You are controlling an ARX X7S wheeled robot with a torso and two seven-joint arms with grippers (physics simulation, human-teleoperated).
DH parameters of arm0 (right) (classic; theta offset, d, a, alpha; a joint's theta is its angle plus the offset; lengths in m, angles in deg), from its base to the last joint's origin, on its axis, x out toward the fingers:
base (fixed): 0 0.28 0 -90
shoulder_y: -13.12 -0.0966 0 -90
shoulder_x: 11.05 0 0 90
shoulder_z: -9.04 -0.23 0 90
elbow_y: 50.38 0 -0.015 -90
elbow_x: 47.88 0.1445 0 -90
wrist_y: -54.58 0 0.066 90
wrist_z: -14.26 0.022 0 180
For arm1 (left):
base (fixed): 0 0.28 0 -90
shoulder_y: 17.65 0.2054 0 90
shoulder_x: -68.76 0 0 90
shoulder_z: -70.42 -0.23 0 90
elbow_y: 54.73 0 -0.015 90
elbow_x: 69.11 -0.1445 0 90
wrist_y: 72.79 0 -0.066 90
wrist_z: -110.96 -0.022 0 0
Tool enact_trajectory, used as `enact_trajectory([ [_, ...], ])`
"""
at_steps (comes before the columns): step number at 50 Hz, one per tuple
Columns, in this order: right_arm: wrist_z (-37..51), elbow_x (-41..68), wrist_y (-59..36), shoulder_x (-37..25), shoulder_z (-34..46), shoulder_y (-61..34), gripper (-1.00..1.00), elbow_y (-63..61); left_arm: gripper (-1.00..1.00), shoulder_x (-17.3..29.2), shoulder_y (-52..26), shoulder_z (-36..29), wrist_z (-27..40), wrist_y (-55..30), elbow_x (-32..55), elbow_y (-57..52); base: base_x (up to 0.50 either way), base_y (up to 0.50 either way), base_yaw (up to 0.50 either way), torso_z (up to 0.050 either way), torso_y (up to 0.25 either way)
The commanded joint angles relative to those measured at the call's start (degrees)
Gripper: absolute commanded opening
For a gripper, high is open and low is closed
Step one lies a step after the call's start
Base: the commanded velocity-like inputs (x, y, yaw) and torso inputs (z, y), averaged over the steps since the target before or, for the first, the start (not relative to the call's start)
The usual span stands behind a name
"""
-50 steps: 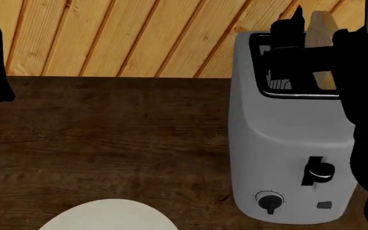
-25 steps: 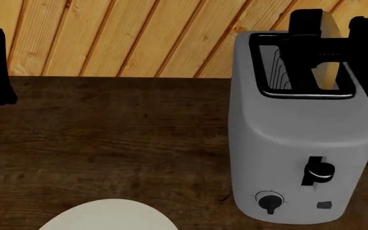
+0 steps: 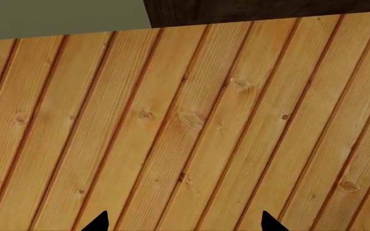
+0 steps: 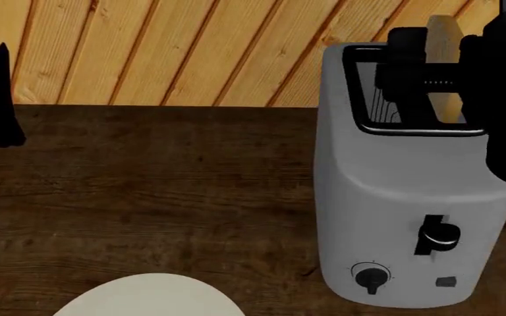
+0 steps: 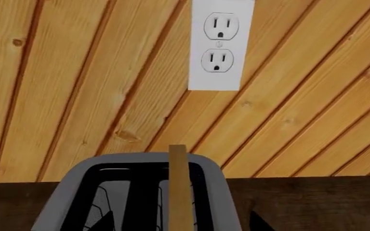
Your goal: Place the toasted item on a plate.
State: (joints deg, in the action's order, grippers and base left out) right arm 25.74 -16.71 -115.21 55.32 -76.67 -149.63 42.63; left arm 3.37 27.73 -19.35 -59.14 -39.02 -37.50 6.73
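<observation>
Nothing is plated: the toasted item [image 4: 444, 62] stands in the toaster [image 4: 407, 191], the right gripper [image 4: 429, 76] spread astride it, the left gripper [image 3: 181, 224] spread idle, the plate [image 4: 147, 296] bare at the tabletop's near edge.

Grey toaster [image 4: 402, 217], cream plate [image 4: 147, 296], tan bread [image 4: 445, 46]

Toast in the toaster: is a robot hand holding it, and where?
Nothing is held. The open right gripper straddles the toast without touching it; the left gripper is open, empty.
</observation>
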Motion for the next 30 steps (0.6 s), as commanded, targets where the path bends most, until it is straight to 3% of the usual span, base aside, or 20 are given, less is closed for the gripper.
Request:
enact_trajectory([
  [1, -0.46, -0.69, 2.92, 0.49, 1.37, 0.6, 1.0, 3.65, 1.0, 0.11, 0.16, -0.31, 0.06, 0.33, 0.0, 0.21, 0.0, 0.0, 0.0, 0.0, 0.0],
  [30, -1.91, -2.06, 8.79, 1.37, 3.91, 2.0, 1.0, 9.45, 1.0, 0.43, 0.7, -0.71, 0.39, 0.78, 0.26, 0.37, 0.0, 0.0, 0.0, 0.0, 0.0],
])
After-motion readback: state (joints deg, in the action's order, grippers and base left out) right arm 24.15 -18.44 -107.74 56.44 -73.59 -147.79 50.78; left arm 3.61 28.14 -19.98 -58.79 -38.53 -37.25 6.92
